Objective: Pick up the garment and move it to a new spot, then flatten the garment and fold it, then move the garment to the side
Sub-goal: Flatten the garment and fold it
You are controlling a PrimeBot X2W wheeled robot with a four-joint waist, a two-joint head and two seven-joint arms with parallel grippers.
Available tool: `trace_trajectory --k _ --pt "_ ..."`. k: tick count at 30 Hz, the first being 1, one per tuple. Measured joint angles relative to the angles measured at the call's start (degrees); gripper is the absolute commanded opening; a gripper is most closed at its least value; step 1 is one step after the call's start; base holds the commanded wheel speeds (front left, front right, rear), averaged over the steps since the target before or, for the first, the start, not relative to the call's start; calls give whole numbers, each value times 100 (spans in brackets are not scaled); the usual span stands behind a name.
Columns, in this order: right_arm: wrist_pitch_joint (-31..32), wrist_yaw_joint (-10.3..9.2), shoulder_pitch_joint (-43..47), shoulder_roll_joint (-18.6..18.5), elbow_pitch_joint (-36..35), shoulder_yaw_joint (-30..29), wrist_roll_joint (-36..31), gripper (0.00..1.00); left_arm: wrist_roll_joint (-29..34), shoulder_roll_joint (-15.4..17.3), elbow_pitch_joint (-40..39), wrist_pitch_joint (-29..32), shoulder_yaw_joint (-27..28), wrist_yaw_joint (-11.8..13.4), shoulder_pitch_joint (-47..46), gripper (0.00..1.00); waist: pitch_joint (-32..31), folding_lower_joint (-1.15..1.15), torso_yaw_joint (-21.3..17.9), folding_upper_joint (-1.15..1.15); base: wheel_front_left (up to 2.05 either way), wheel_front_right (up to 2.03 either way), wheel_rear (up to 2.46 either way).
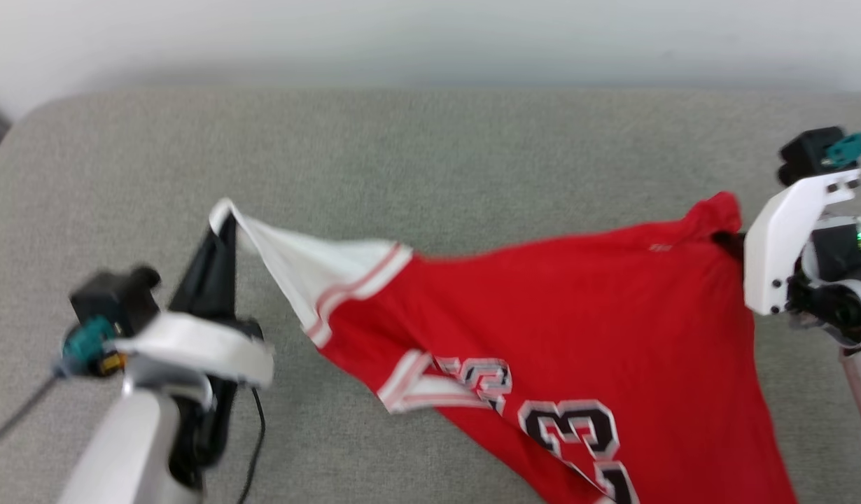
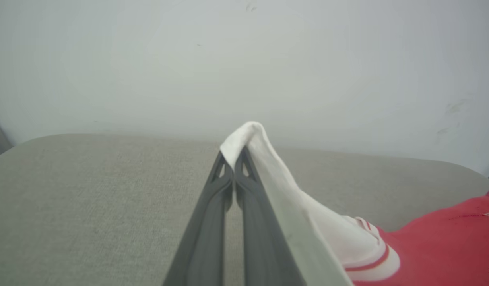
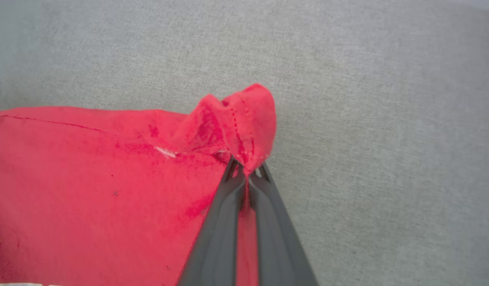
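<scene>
Your grey cushion [image 1: 472, 140] takes up most of the head view. The garment [image 1: 577, 315] hangs stretched from center to lower right, 23 showing. Left gripper [image 2: 233, 159] is clamped on the white sleeve [image 1: 311, 262] tip at center left, and right gripper [image 3: 247, 169] is pinching the red hem corner [image 3: 244, 119] at right.

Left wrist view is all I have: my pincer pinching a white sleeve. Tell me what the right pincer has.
Observer: The right pincer is shut on a stitched red edge of the jersey.
Operator: Describe the span between the arms.
Observer: In the head view, the jersey stretches from the left pincer right across to the other arm.
Operator: Say which face shows.
Observer: The black "23" print faces the head camera, low in that view.
</scene>
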Motion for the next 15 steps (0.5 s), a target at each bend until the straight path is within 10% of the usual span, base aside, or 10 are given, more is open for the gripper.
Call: trace_trajectory --k 15 --pt "-1376 1 -860 94 602 -186 -566 0 140 68 2408 141 -137 -464 -2942 0 -749 0 -332 0 0 0 0"
